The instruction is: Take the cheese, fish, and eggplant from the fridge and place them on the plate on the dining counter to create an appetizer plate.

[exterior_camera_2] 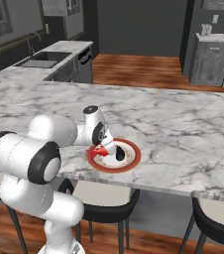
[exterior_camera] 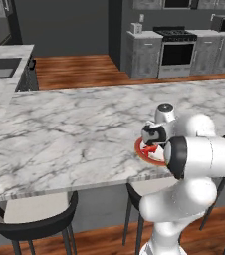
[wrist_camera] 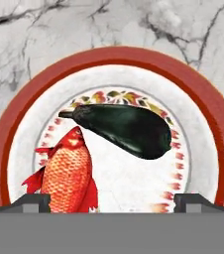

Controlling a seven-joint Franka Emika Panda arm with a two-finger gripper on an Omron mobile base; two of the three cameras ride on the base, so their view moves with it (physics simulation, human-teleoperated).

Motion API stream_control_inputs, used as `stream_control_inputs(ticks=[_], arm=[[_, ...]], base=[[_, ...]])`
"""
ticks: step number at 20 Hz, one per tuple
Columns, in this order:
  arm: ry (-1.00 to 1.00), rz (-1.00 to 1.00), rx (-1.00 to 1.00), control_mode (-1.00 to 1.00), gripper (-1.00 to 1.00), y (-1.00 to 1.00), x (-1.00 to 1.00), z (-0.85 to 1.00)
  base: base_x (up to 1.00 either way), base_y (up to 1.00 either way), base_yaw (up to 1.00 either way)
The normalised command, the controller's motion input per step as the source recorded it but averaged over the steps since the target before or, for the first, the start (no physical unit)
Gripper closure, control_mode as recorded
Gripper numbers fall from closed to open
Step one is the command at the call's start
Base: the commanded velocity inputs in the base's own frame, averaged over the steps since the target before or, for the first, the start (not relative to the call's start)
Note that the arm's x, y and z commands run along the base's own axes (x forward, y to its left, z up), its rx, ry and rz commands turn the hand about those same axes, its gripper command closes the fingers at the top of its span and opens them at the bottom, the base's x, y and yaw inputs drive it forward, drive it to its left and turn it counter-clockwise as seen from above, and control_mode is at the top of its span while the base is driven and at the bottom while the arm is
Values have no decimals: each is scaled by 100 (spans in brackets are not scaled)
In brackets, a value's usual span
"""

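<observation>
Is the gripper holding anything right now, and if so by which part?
Nothing is held. The gripper is open above the red-rimmed white plate, where the red fish and dark eggplant lie free.

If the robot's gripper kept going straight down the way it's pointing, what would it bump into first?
Probably the plate. The open gripper points down at it, its jaws standing wide, with the fish at one fingertip and the eggplant further ahead. Depth is hard to judge, so the fish might be touched first.
</observation>
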Motion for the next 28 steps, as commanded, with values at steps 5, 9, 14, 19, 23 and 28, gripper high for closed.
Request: stream_control_inputs(ticks=[5, 9, 14, 19, 23, 28], arm=[[-10, 14, 0, -100, -100, -15, -100, 82], [-6, 21, -2, -100, -100, -1, -98, 100], [-2, 27, -9, -100, -100, 4, -88, 97], [10, 28, -9, -100, -100, 7, -75, 68], [16, 19, -11, -100, -100, 12, -59, 48], [3, 1, -18, -100, -100, 18, -69, 50]], base=[[0, 0, 0], [0, 0, 0], [0, 0, 0], [0, 0, 0], [0, 0, 0], [0, 0, 0]])
